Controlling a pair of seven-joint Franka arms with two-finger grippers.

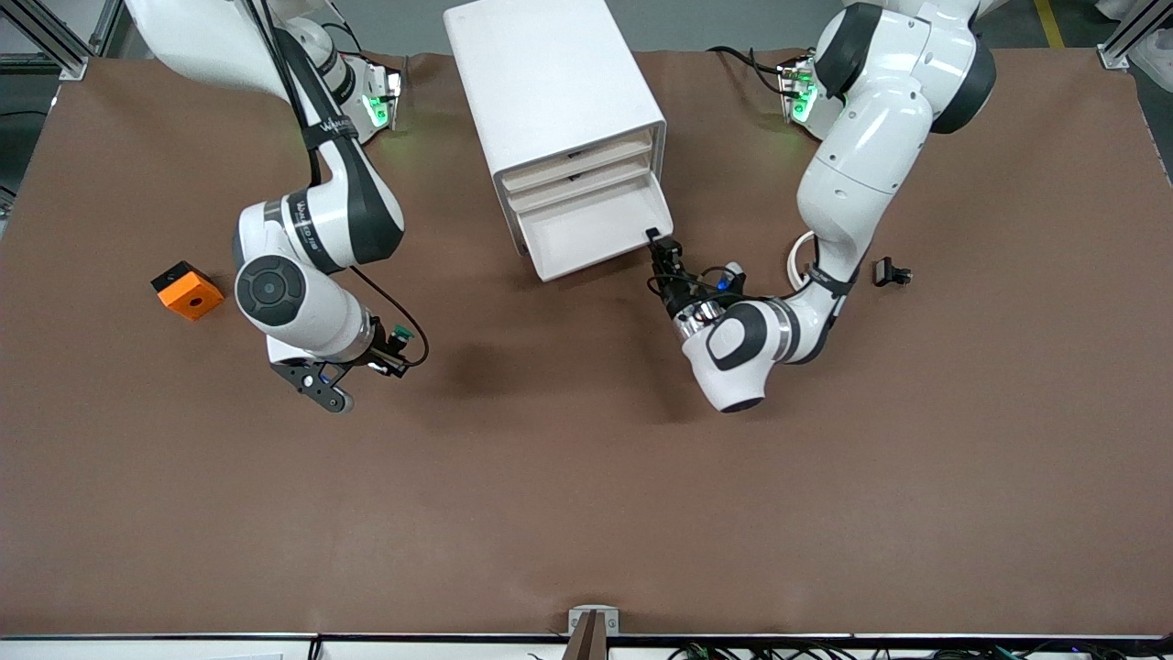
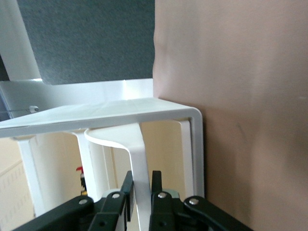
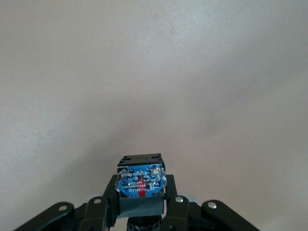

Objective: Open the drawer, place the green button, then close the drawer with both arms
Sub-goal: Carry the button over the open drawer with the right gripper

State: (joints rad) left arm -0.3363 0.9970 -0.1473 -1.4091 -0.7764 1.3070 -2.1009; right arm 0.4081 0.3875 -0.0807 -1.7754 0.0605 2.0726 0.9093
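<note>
Brown table: my left gripper (image 1: 656, 240) pinches the open drawer (image 1: 591, 234) front. My right gripper (image 1: 396, 353) holds the button (image 3: 140, 182), toward the right arm's end from the drawer.

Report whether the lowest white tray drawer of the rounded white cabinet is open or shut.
Open: the lowest drawer juts out of the cabinet, inside showing, the left gripper shut on its front edge.

You get even overhead light on the brown worktop (image 1: 586, 513), with soft shadows under both arms. The front view is sharp. Both wrist views look hazy and washed out, and the drawer (image 2: 144, 159) edge is blurred up close.
</note>
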